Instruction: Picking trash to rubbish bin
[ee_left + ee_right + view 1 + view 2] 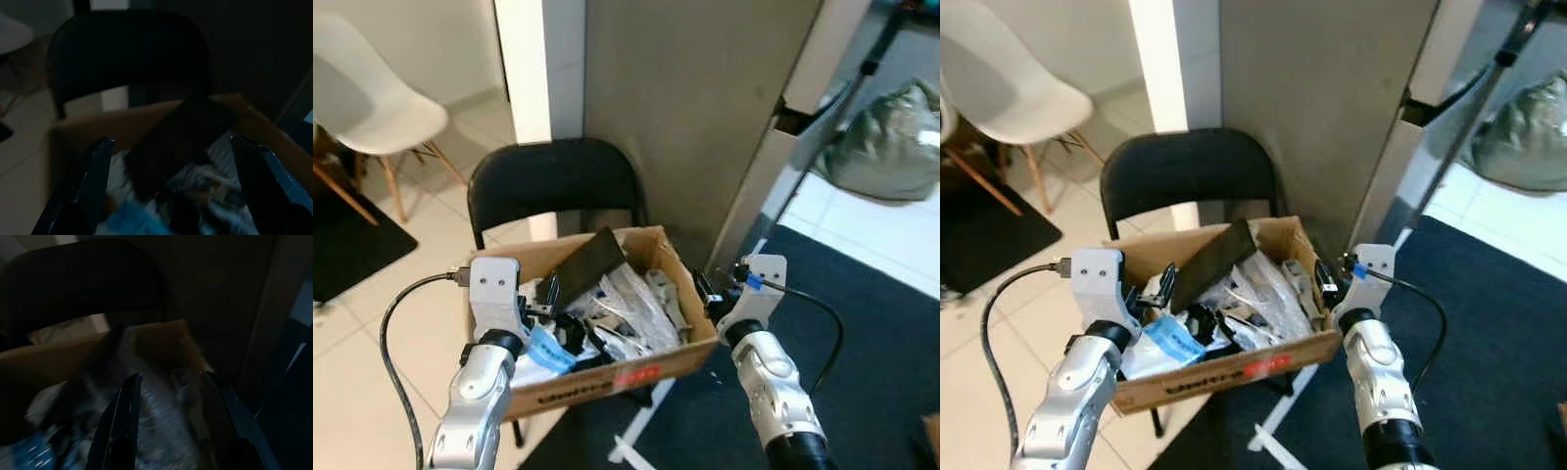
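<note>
Cardboard box (607,382) packed with trash (626,304) sits on the black folding chair (553,181) before you; your left gripper (540,311) hangs over its one end, your right gripper (707,289) at the opposite wall. Your left wrist view shows jaws spread wide above a dark flat piece (181,134) in the box. Your right wrist view shows jaws parted over crumpled wrappers (161,406).

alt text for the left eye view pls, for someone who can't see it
A cardboard box full of plastic wrappers and a black sheet sits on a black folding chair, with the left claw and right claw poised at its two sides. A white chair stands at the back left.
</note>
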Tool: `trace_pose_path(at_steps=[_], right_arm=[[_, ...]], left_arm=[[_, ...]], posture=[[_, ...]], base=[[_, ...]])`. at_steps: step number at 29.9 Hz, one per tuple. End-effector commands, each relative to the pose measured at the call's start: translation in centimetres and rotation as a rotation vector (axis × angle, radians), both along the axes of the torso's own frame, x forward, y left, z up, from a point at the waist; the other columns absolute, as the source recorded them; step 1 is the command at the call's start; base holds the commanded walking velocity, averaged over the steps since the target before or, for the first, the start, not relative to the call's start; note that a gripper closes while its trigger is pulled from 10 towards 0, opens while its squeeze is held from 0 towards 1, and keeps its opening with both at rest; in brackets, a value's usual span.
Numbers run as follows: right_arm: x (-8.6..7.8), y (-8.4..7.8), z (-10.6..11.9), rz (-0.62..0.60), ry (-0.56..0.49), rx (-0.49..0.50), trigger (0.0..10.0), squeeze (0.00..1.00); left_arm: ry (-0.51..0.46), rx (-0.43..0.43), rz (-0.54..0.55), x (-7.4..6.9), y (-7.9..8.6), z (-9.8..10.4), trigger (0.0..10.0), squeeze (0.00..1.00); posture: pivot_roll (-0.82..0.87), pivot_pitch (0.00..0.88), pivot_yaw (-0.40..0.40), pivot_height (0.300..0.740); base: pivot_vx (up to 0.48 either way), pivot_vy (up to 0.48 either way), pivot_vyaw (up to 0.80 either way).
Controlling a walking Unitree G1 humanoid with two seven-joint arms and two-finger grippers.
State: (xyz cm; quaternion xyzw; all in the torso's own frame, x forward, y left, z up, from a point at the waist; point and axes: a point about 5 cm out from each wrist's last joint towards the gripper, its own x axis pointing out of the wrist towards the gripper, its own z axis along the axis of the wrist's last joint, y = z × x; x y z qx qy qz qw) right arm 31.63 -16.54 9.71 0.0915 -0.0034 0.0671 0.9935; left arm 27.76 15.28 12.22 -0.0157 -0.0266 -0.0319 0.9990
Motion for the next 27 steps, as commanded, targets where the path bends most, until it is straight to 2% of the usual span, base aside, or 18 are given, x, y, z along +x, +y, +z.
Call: trace_pose_path(at_steps=[1, 8, 16, 20, 27], right_arm=[[-0.1, 0.1, 0.1, 0.001, 0.004, -0.002, 10.0, 0.0], [-0.2, 0.1, 0.2, 0.002, -0.003, -0.046, 10.0, 0.0], [-0.2, 0.1, 0.2, -0.007, 0.011, -0.038, 10.0, 0.0], [-0.3, 0.0, -0.3, -0.015, 0.052, -0.031, 10.0, 0.0], [-0.6, -0.5, -0.8, -0.055, 0.068, -0.048, 10.0, 0.0]], left_arm=[[0.021, -0.009, 0.011, 0.0, 0.0, -0.5, 10.0, 0.0], [0.016, -0.008, 0.009, 0.1, -0.1, -0.3, 10.0, 0.0], [0.017, -0.011, 0.022, 0.2, 0.1, -0.4, 10.0, 0.0], [0.022, -0.008, 0.018, 0.2, 0.0, -0.4, 10.0, 0.0], [0.018, 0.054, -0.014, 0.3, -0.5, -0.4, 10.0, 0.0]], posture=[[0.04, 0.1, -0.054, 0.74], [0.04, 0.105, -0.051, 0.74], [0.04, 0.112, -0.051, 0.74], [0.03, 0.116, -0.051, 0.74], [0.04, 0.132, -0.054, 0.74]], base=[[0.0, 0.0, 0.0], [0.0, 0.0, 0.0], [0.0, 0.0, 0.0], [0.0, 0.0, 0.0], [0.0, 0.0, -0.71]])
